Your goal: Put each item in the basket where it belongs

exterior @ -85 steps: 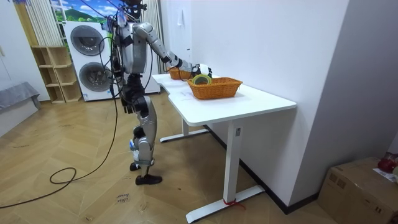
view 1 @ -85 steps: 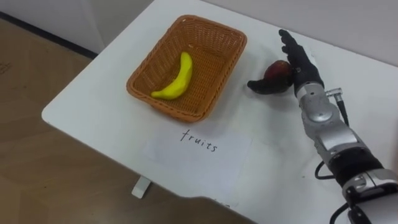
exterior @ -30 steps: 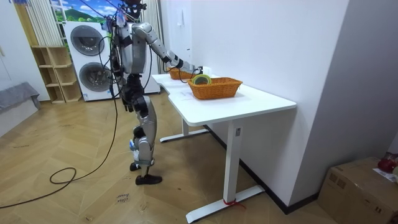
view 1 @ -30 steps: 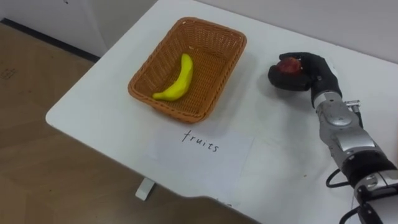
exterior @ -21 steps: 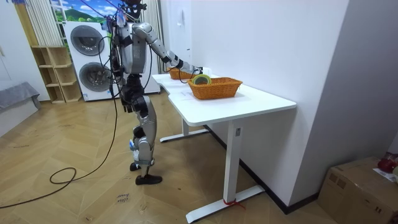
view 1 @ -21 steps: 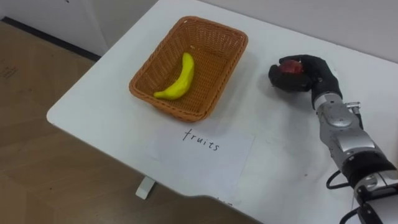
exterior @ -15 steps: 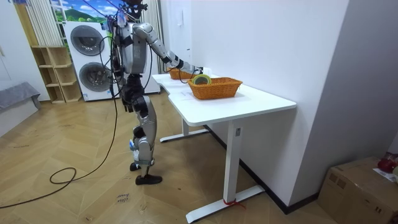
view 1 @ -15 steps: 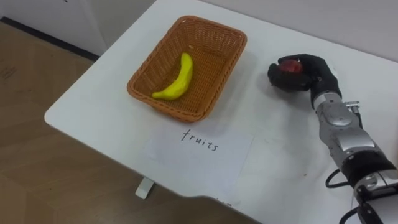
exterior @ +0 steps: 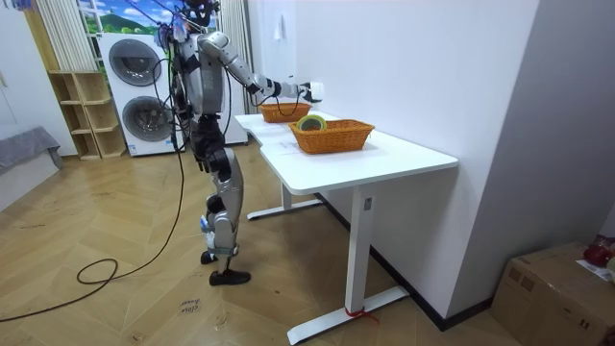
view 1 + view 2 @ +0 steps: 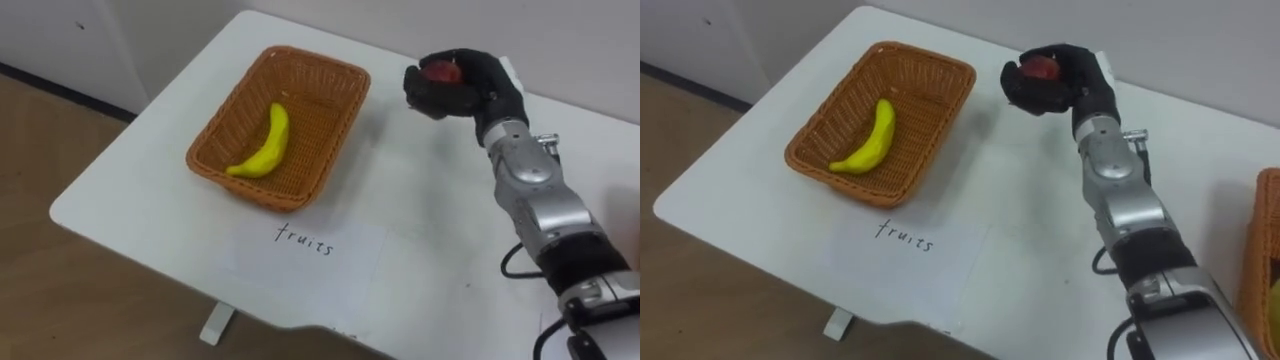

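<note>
Starting off to the hand's left: an orange-brown woven wicker basket [image 10: 318, 62] sits on the white bench [image 10: 420, 200], and a curved yellow banana [image 10: 262, 142] lies inside it, running along the basket's length. Closer to the robot than the hand, and a bit to its left, a white sheet of paper [image 10: 345, 262] with a handwritten word lies flat on the bench, just beside the basket's near rim.

Then the robot's right hand [image 10: 482, 88], the black-fingered one. It's curled round a small red apple [image 10: 438, 70], and you can see the top of the apple peeking out between thumb and fingers. The hand is just right of the basket's far corner, not touching it. In the room view it's held up above the bench with the arm stretched out. So the apple is in the hand, not in the basket.

Well off to the hand's right there's a second wicker basket of the same colour [image 10: 1262, 250], cut off at the edge. The room view shows a roundish green-and-yellow thing [image 9: 310, 122] in it, can't tell what. The robot stands upright at the bench, with two stacked white washing machines [image 9: 135, 96] behind it.
</note>
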Controlling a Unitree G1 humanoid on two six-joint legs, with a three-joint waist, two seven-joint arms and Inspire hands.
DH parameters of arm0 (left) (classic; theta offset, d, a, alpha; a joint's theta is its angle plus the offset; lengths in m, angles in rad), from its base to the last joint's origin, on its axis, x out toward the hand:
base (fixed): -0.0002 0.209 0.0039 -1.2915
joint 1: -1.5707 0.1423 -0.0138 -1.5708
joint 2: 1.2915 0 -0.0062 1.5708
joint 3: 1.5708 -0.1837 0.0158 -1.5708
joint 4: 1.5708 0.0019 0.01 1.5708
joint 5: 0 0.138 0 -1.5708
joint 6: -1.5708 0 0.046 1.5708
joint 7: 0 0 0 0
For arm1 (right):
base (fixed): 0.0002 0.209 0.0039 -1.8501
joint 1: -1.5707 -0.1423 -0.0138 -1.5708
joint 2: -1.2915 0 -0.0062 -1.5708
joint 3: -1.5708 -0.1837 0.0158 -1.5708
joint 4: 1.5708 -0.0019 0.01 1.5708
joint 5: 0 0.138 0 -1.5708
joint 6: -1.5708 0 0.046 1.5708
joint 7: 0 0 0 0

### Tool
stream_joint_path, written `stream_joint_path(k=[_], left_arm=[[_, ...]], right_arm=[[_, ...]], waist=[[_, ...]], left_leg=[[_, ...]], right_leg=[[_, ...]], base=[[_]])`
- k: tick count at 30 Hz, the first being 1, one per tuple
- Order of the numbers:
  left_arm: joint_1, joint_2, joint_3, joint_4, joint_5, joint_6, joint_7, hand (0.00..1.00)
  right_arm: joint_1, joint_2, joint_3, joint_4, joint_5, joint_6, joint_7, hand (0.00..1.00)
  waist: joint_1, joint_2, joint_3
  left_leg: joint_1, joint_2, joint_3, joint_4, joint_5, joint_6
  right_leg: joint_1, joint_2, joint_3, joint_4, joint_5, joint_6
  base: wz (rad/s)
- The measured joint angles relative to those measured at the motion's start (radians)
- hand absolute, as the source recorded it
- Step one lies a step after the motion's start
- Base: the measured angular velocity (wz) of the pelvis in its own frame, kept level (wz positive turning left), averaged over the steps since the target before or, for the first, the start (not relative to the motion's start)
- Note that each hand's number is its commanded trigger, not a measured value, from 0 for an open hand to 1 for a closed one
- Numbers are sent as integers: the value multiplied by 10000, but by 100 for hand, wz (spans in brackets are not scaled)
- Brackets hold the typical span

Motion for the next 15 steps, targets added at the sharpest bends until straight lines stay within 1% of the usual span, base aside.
stream_joint_path(k=[2,5,6,7,9,11,12,15], left_arm=[[134,3,2,-130,1,-3,0,0],[175,46,16,-165,8,-4,-3,0],[244,33,101,-163,63,-4,-15,0],[337,26,183,-161,224,-3,-17,0],[439,20,258,-161,329,26,-63,0],[473,15,321,-160,326,88,-109,0],[483,4,327,-161,326,183,-162,0],[559,-40,398,-159,318,300,-305,0]], right_arm=[[6,38,12,-389,-6,0,-6,100],[11,77,20,-764,0,-2,2,100],[22,129,20,-889,-38,-2,3,100],[43,221,20,-1033,-50,-2,5,100],[105,282,21,-1307,-41,-2,24,100],[104,356,21,-1394,-13,-1,24,100],[104,389,33,-1445,-9,0,26,100],[105,390,180,-1637,-5,104,78,100]], waist=[[-2,-15,-4],[14,-35,1],[29,-29,9],[41,-21,9],[72,3,24],[75,13,24],[103,15,25],[172,22,27]], left_leg=[[128,-1,3,-38,-1,-1],[304,3,-20,-169,-7,-4],[406,2,-11,-188,-8,-4],[487,6,2,-199,-8,-4],[579,11,2,-201,-8,-5],[619,18,4,-204,-8,-5],[618,21,9,-203,-7,-7],[621,27,8,-203,-6,-8]], right_leg=[[133,-5,2,6,0,0],[344,13,-14,-9,8,12],[434,64,0,-11,9,14],[508,73,13,-11,10,14],[589,80,21,-11,10,13],[625,86,23,-4,11,13],[620,88,24,-3,11,12],[613,93,22,-4,11,12]], base=[[0],[0],[0],[0],[0],[0],[0],[0]])
